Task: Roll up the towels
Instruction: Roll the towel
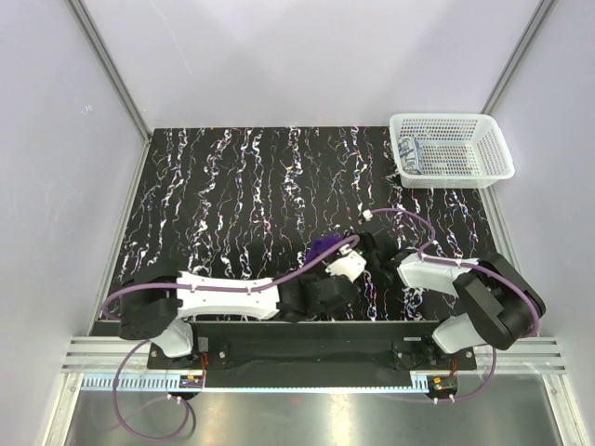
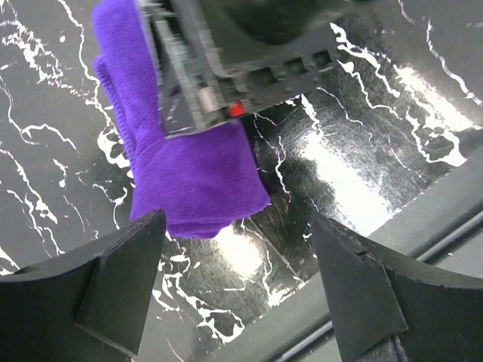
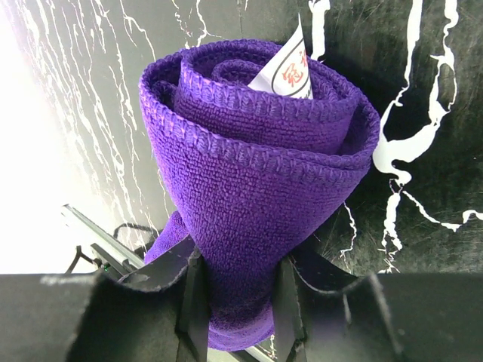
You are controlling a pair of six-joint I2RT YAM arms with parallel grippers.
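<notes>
The purple towel (image 3: pixel 256 173) is rolled into a tight coil with a white label sticking out of its end. My right gripper (image 3: pixel 238 302) is shut on its lower end and holds it above the black marbled table. In the top view the purple towel (image 1: pixel 323 249) shows near the table's front middle, at the right gripper (image 1: pixel 358 246). My left gripper (image 2: pixel 238 279) is open and empty, just above and beside the purple towel (image 2: pixel 189 173). The patterned towel (image 1: pixel 412 153) lies rolled in the white basket (image 1: pixel 483 139).
The white mesh basket stands at the table's far right corner. The black marbled table (image 1: pixel 232 204) stretches left and back. The table's front edge and metal rail (image 2: pixel 423 226) lie close beside the left gripper.
</notes>
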